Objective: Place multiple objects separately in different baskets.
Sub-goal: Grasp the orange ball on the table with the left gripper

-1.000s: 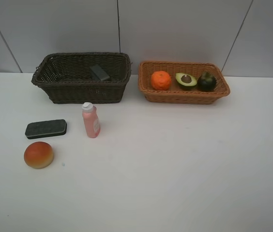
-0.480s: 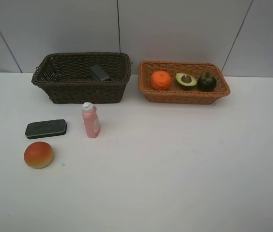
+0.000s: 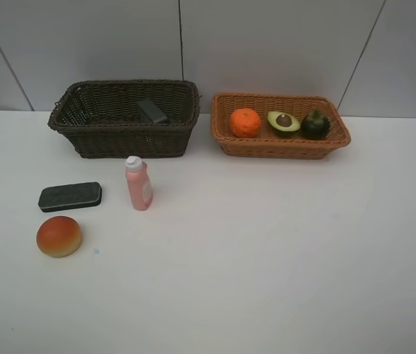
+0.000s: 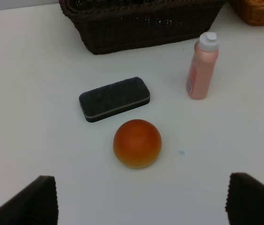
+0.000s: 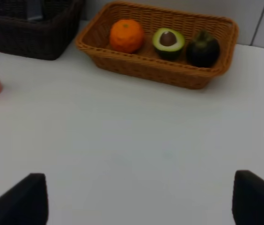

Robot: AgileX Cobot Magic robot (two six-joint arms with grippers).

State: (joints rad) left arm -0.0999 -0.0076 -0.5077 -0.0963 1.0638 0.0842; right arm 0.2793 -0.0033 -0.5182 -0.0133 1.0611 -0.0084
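Dark brown basket stands at the back of the white table, a dark block inside; tan basket just beside it holds an orange, half avocado and mangosteen; left claw hangs above the table, jaws wide and empty, angled toward the eraser, peach-coloured fruit and upright pink bottle; right claw, equally wide and empty, faces the tan basket.
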